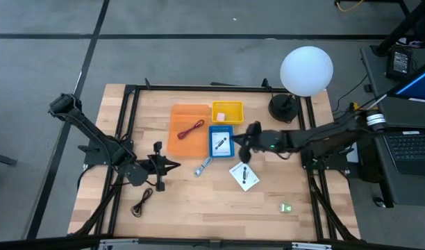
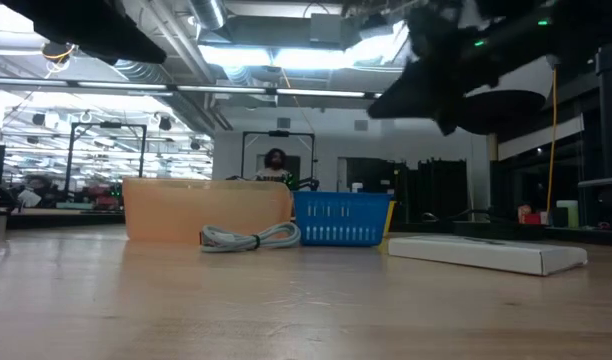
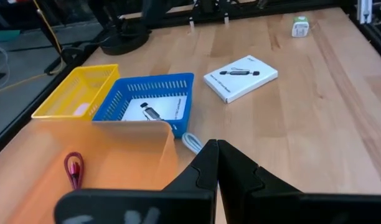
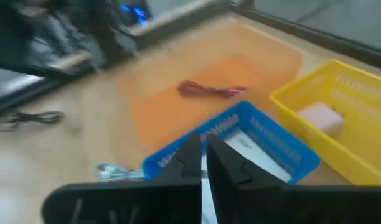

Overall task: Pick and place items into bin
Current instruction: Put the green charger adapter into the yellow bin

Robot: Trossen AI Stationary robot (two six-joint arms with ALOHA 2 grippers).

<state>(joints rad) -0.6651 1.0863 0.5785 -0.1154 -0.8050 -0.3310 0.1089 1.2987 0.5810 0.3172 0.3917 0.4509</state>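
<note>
A red cable (image 1: 192, 129) lies in the orange bin (image 1: 179, 142). One white card (image 1: 221, 143) lies in the blue bin (image 1: 220, 129), and a pink piece (image 4: 320, 116) in the yellow bin (image 1: 227, 112). On the table lie a grey-white cable (image 1: 203, 165), a second white card (image 1: 244, 176), a green piece (image 1: 286, 207) and a black cable (image 1: 142, 203). My right gripper (image 1: 238, 144) hangs shut over the blue bin's right edge. My left gripper (image 1: 176, 165) is shut and empty, left of the grey-white cable.
A white globe lamp (image 1: 306, 70) on a black base (image 1: 282, 107) stands at the far right corner. Black frame rails (image 1: 198, 88) border the table. A laptop (image 1: 414, 149) sits beyond the right edge. Bare wood lies along the near edge.
</note>
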